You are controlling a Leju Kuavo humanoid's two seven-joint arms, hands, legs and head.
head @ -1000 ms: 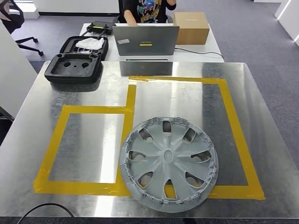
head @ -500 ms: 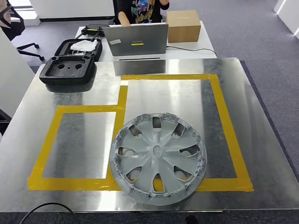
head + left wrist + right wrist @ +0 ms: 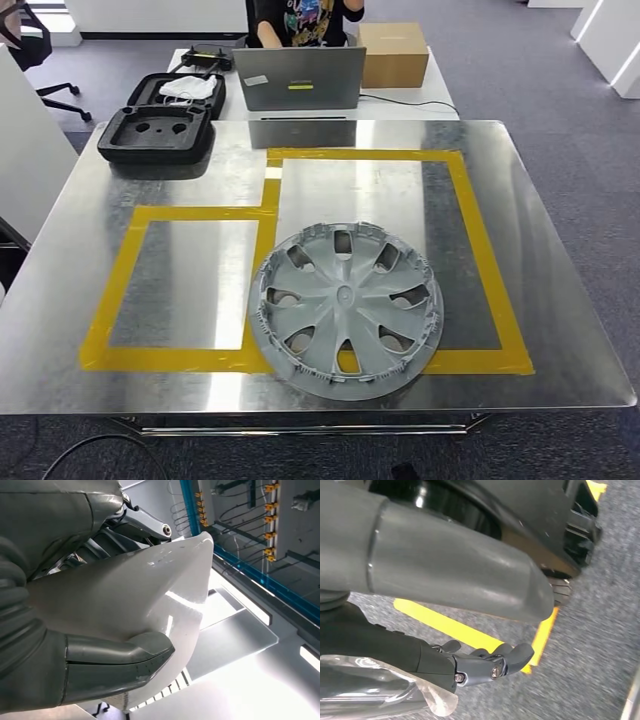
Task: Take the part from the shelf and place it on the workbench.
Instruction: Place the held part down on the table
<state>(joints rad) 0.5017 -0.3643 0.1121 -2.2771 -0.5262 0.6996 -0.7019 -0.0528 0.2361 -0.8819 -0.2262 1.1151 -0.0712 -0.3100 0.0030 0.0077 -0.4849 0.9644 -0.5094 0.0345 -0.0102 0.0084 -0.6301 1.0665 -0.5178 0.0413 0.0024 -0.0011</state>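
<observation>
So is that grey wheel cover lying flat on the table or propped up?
Flat. The wheel cover lies face down on the metal table, its near edge overlapping the yellow tape.

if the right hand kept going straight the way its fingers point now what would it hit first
Most likely the grey carpet floor. In the right wrist view the right hand hangs with its fingers aimed past the yellow floor tape at bare carpet; nothing else shows in that line, though depth is unclear.
</observation>
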